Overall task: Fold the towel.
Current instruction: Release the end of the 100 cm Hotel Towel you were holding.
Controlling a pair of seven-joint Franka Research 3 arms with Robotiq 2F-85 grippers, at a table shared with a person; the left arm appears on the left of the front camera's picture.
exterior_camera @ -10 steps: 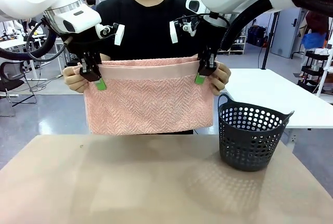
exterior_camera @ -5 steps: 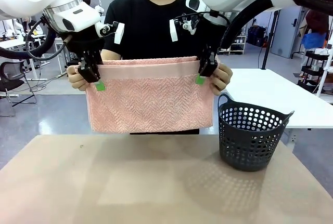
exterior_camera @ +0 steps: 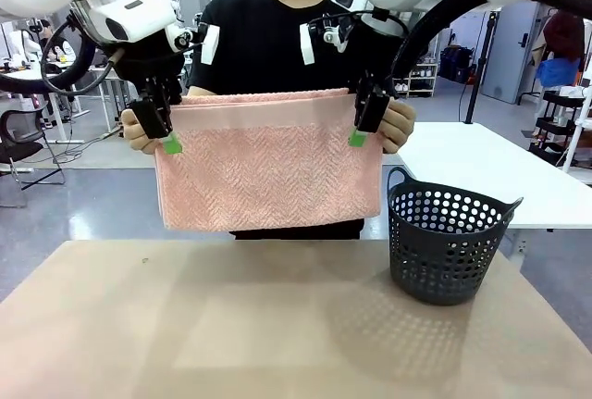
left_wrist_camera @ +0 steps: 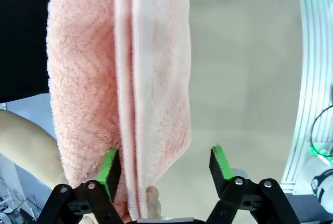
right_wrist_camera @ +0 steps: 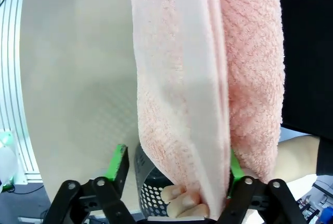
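Observation:
The folded salmon-pink towel (exterior_camera: 268, 168) hangs in the air above the far edge of the table, and the person's hands (exterior_camera: 398, 126) pinch its two upper corners. My left gripper (exterior_camera: 166, 130) stands open at the towel's upper left corner. My right gripper (exterior_camera: 361, 126) stands open at the upper right corner. In the left wrist view the towel (left_wrist_camera: 151, 78) hangs between the wide-spread jaws of the left gripper (left_wrist_camera: 164, 162), close to one green pad. In the right wrist view the towel (right_wrist_camera: 182, 78) lies between the jaws of the right gripper (right_wrist_camera: 175, 167), with the person's fingers (right_wrist_camera: 179, 195) at its hem.
A dark perforated basket (exterior_camera: 447, 242) stands at the right of the tan table (exterior_camera: 231, 325). The person in a black shirt stands directly behind the towel. A white table (exterior_camera: 490, 168) lies beyond the basket.
Both grippers have opened and let go of the towel's corners. The person's hands now carry the towel, which sits slightly higher, and both arms have risen with it.

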